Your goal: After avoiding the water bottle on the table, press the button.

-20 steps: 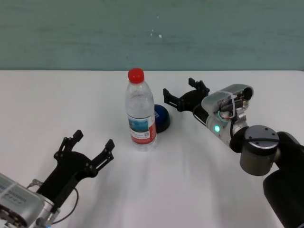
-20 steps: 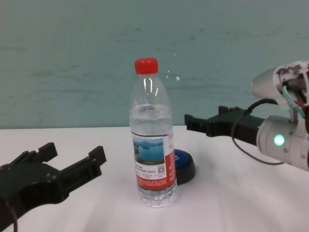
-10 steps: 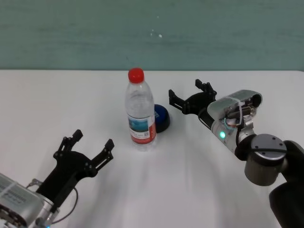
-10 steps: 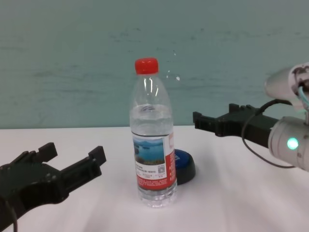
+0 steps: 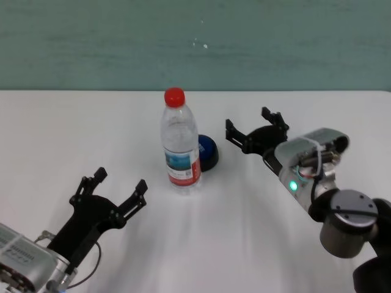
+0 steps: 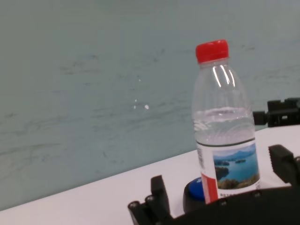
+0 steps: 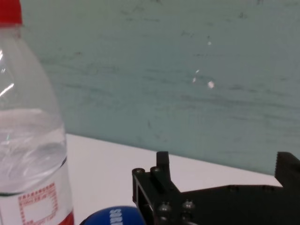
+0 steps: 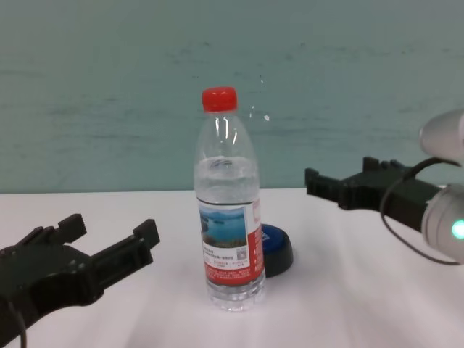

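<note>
The water bottle [image 5: 181, 146] stands upright mid-table, clear with a red cap and a red-and-white label. Directly behind it, partly hidden, sits the blue-topped button [image 5: 208, 152] on its black base. My right gripper [image 5: 247, 120] hovers open to the right of the button, its fingertips pointing past it across a small gap. In the right wrist view the button [image 7: 112, 216] lies just left of the open right gripper [image 7: 225, 173], with the bottle [image 7: 28, 140] farther left. Above the table's near left, my left gripper [image 5: 121, 180] hovers open, short of the bottle [image 8: 228, 217].
The white table [image 5: 256, 244] spreads wide around the bottle. A teal wall [image 5: 275, 43] closes off its far edge. My right forearm [image 5: 317, 177] reaches in from the near right.
My right gripper has drawn back to the right, away from the button and bottle. The left arm, bottle and button have not moved.
</note>
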`<state>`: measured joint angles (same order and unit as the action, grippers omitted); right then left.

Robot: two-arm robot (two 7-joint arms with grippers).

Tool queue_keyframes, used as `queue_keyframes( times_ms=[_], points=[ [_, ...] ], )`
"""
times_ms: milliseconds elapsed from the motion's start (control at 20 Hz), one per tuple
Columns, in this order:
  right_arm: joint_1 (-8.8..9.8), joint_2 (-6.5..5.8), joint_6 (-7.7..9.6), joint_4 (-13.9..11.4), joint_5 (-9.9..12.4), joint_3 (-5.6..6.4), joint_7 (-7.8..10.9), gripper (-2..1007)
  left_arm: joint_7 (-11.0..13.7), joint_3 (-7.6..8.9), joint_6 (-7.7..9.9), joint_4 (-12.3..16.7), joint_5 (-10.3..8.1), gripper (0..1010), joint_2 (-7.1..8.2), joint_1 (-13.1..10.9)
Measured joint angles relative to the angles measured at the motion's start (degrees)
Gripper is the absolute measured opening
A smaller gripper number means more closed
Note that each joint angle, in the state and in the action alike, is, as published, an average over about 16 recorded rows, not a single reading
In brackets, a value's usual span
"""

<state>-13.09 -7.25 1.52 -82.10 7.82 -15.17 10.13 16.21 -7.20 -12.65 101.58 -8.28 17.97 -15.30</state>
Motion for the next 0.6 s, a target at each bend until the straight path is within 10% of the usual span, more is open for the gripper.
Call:
queue_keyframes(
  times_ms=[600],
  points=[
    [6.05, 1.20, -0.91, -6.08, -2.62, 1.37, -2.86, 1004, 0.00, 0.00, 0.00, 0.00, 0.00, 1010, 0.00, 0.00]
  ],
)
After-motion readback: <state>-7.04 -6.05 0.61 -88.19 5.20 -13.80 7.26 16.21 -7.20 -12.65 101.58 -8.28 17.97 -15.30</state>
